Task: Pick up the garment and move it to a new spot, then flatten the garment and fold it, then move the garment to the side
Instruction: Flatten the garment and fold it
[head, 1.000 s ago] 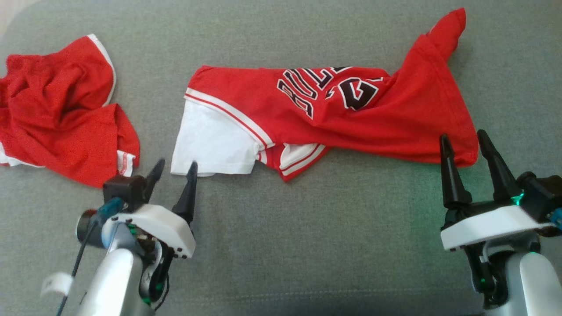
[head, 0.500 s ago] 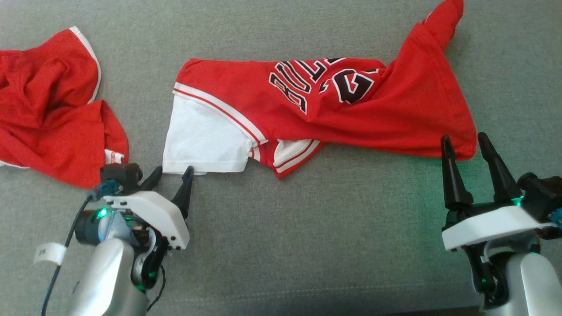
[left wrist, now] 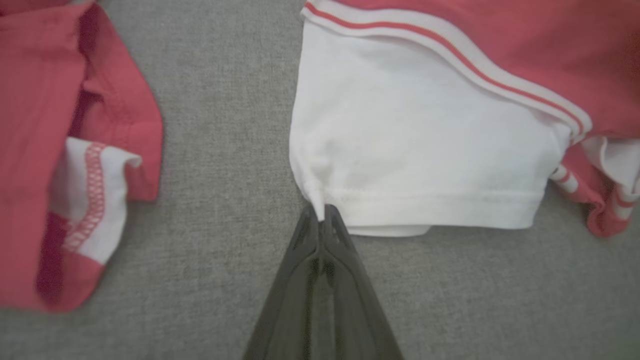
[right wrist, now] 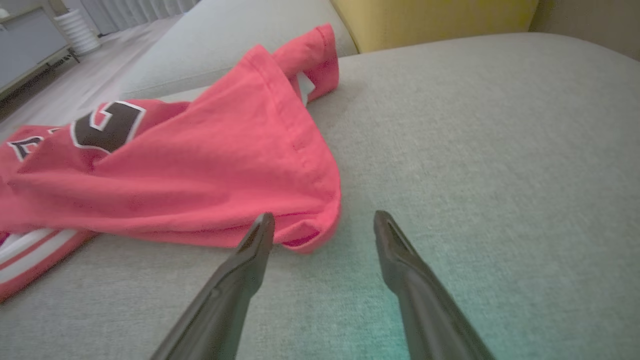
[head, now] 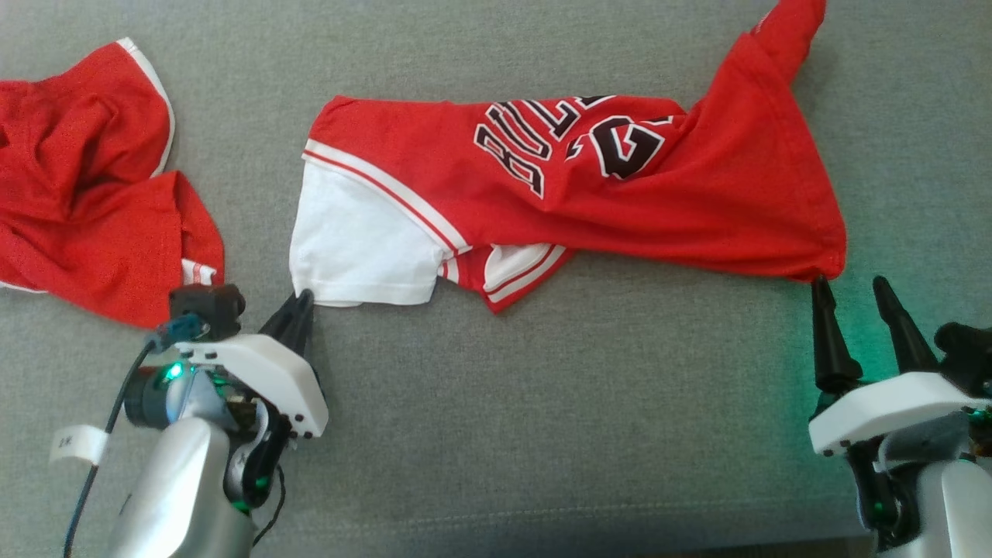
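The left gripper (head: 298,306) is pinched shut on the near corner of the white sleeve of the jersey (head: 620,201). The jersey lies stretched sideways across the grey cushion (head: 542,403). The right gripper (head: 849,285) has its fingers apart at the jersey's red hem corner; I cannot tell whether they touch it. A crumpled red cloth (head: 85,201) lies to the left, apart from the jersey. In the right wrist view, a yellow panel (right wrist: 430,20) and a pale floor (right wrist: 75,80) lie beyond the cushion.

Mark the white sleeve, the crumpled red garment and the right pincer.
white sleeve (left wrist: 415,145): left wrist view, middle of its white fabric.
crumpled red garment (head: 85,194): head view, centre of its folds.
right pincer (head: 849,284): head view, midway between its open fingertips.
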